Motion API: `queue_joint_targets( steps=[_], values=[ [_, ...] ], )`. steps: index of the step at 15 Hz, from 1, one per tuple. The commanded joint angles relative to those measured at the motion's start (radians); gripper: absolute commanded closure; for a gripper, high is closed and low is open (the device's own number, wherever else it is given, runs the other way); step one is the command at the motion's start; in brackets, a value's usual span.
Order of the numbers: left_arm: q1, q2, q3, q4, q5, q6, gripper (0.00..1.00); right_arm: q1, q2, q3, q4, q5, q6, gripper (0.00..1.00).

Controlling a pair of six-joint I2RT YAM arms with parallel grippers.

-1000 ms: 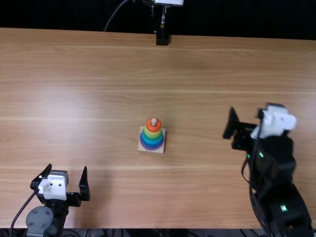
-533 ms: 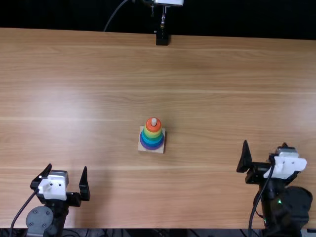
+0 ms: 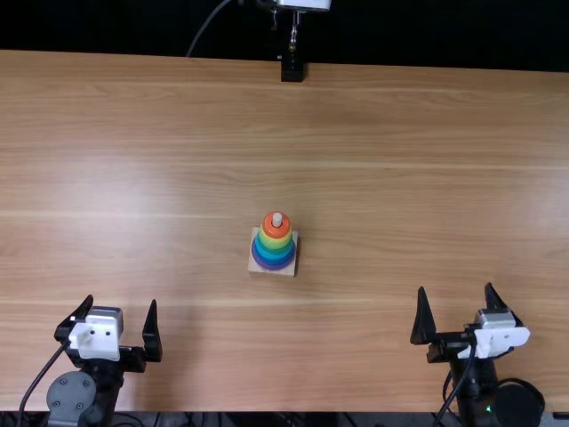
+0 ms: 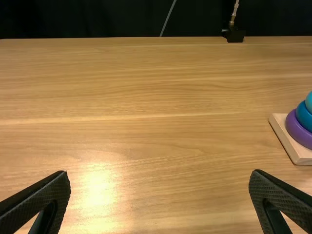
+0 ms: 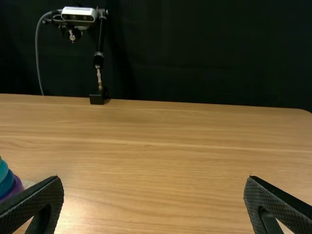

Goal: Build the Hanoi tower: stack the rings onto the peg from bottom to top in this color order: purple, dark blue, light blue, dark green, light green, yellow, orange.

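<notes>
Your ring tower [image 3: 273, 247] stands just left of the frame's centre in the top view, upright on its wooden base [image 3: 255, 266], and it sits where it sat a second ago. You can read purple [image 3: 274, 267] at the bottom, then blues and greens, then yellow [image 3: 276, 243], with the orange ring [image 3: 276, 233] on top and the tip of the peg [image 3: 276, 219] poking through; the close shades in the middle are too small for you to sort with certainty. What has changed is out at the right: your right gripper [image 3: 455, 287] has dropped from beside the middle of the frame's right side to the lower right, well apart from the tower, its fingers spread and clamped on nothing. Over at the lower left, your left gripper [image 3: 122, 301] hasn't shifted, and its fingers stand apart too, also holding nothing. For you, that looks like a retreat after the last ring, with the stack probably finished. Your next move is likely just to let both arms rest; if you do go back in, mind that a careless finger could nudge the base or tip the stack.
</notes>
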Motion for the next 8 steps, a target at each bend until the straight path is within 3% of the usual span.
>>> queue_joint_targets(
  steps=[1,4,5,7,8],
  values=[
    [0.007,-0.015,-0.104,-0.08,0.008,0.016,0.0,-0.012,-0.036,-0.048,0.002,-0.016,-0.005,0.0],
    [0.007,-0.015,-0.104,-0.08,0.008,0.016,0.0,-0.01,-0.113,-0.129,0.002,0.0,-0.003,0.0],
    [0.007,-0.015,-0.104,-0.08,0.008,0.016,0.0,-0.012,-0.113,-0.143,0.001,0.033,-0.001,0.0],
    [0.007,-0.015,-0.104,-0.08,0.008,0.016,0.0,0.0,-0.113,-0.16,-0.045,0.127,-0.001,0.0],
    [0.007,-0.015,-0.104,-0.08,0.008,0.016,0.0,0.002,-0.113,-0.161,-0.055,0.14,-0.001,0.0]
  ],
)
